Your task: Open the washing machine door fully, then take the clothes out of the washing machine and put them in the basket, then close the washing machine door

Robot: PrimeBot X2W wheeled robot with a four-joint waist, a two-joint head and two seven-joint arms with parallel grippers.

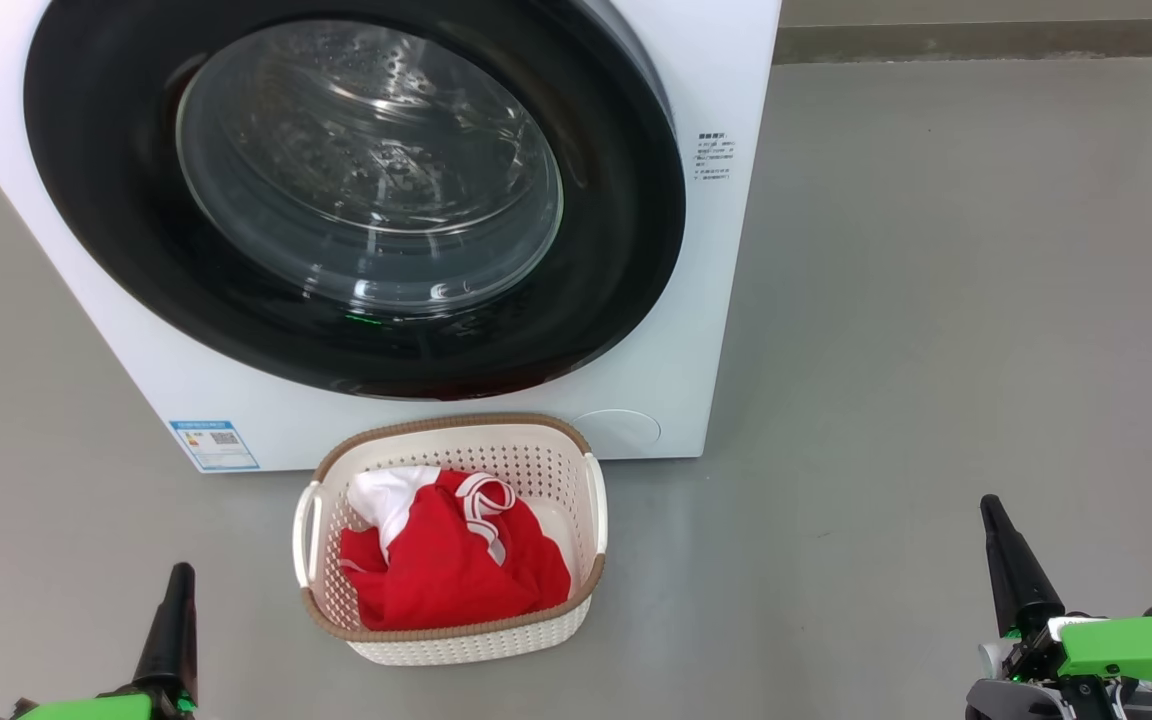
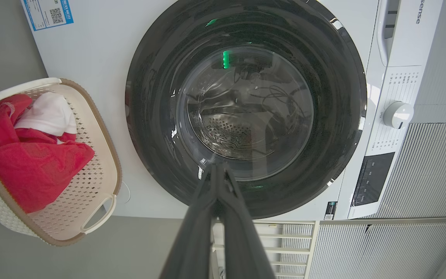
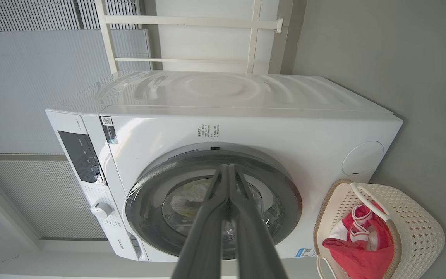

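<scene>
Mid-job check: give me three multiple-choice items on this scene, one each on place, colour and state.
1. Where are the clothes? A in the drum; B in the basket; C on the floor.
2. What colour is the basket's rim? A brown; B blue; C black.
3. The washing machine door is: A wide open; B shut; C half open.
Answers: 1 B, red fabric lies inside the basket; 2 A, a brown woven band rings its top; 3 B, the door sits flush, no gap.

Washing machine door (image 1: 356, 190) shut, red clothes (image 1: 456, 560) in cream basket (image 1: 456, 640)
</scene>
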